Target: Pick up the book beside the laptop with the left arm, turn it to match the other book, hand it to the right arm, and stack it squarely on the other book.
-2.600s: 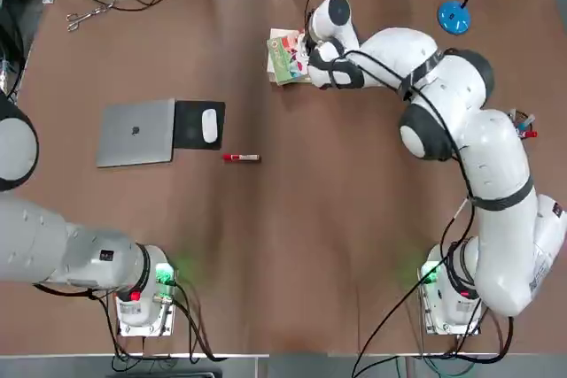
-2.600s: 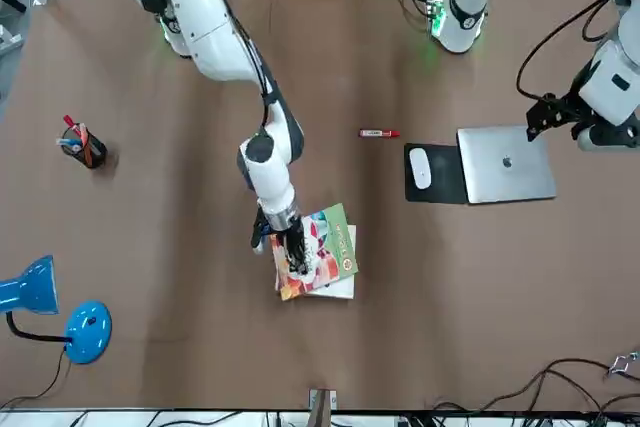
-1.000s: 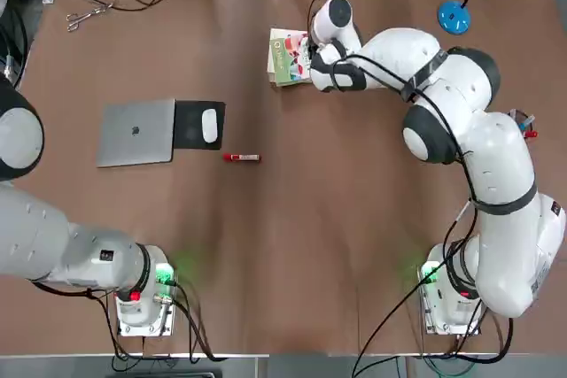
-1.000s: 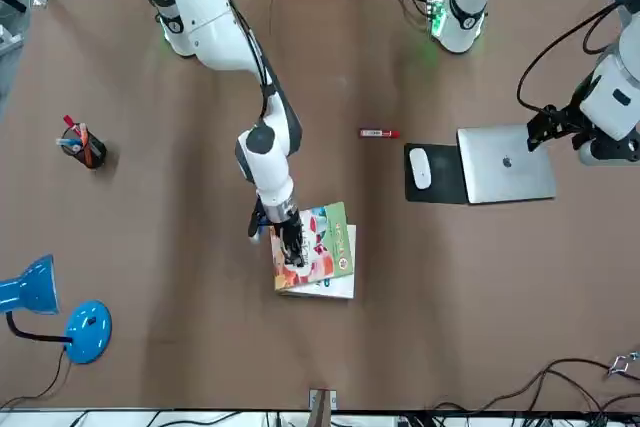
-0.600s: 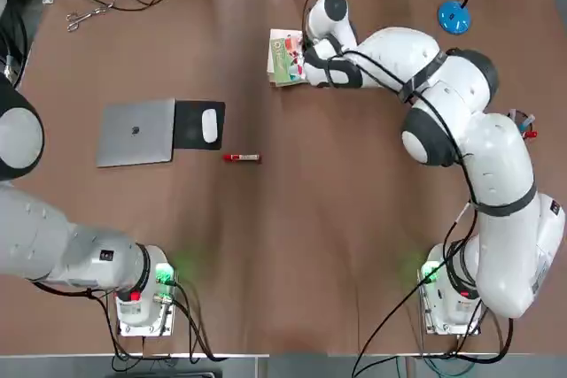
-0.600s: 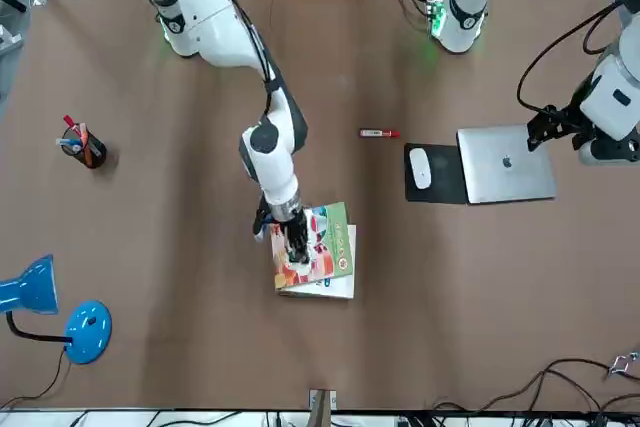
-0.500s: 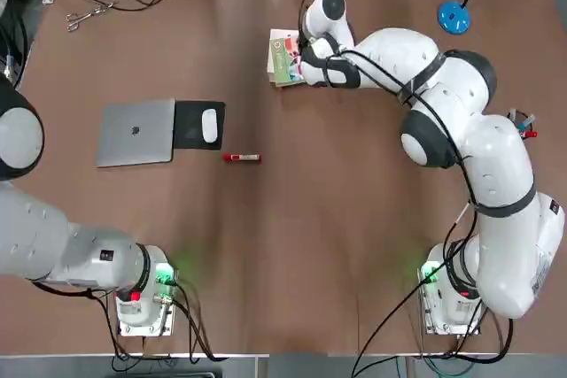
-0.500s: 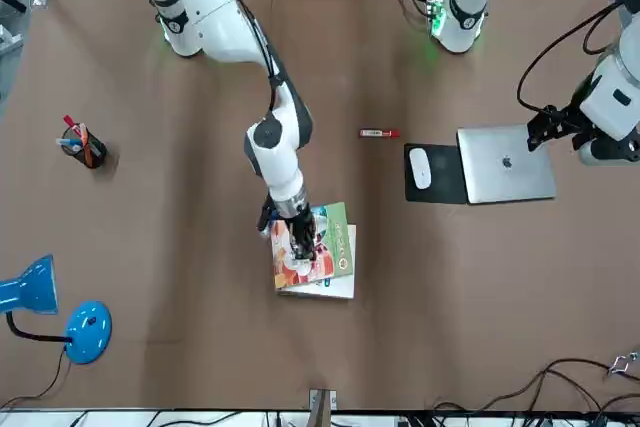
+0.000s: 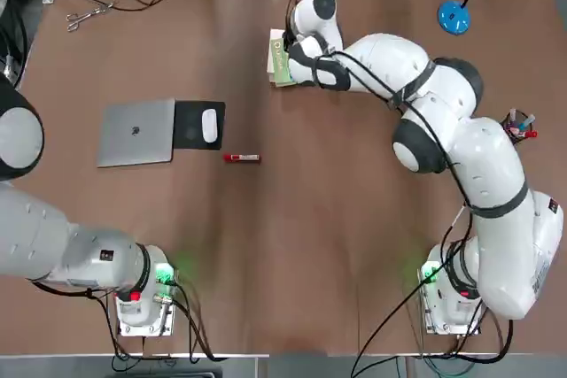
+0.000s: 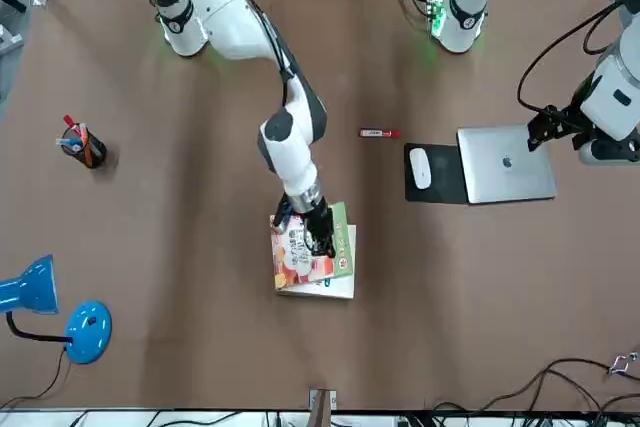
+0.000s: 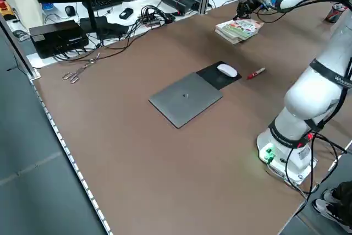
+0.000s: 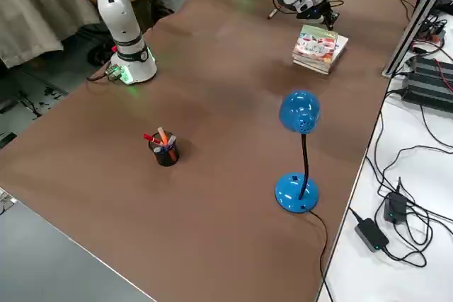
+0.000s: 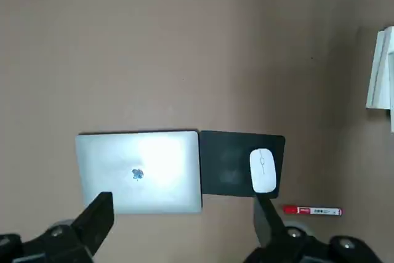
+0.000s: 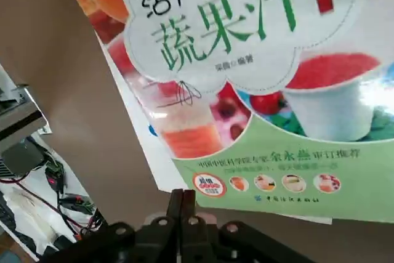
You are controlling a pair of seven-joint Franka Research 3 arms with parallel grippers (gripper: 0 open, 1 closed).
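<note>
Your book (image 10: pixel 312 249), with its green border, fruity pink-orange cover and green lettering, lies on the other book (image 10: pixel 335 289), far from the laptop (image 10: pixel 505 164). Your right gripper (image 10: pixel 318 237) sits over it, fingers pinched together. Your left gripper (image 10: pixel 537 127) hangs spread wide over the laptop.

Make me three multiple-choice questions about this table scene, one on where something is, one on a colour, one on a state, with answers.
1. Where does the colourful book lie?
A. on the laptop
B. on the white book
C. under the lamp

2. What colour is the lamp?
A. blue
B. red
C. black

3. How is the laptop?
A. open
B. closed
C. upright on its edge

Answers: 1 B, the white book shows beneath its edge. 2 A, shade and base are blue. 3 B, its lid lies flat with the logo up.
</note>
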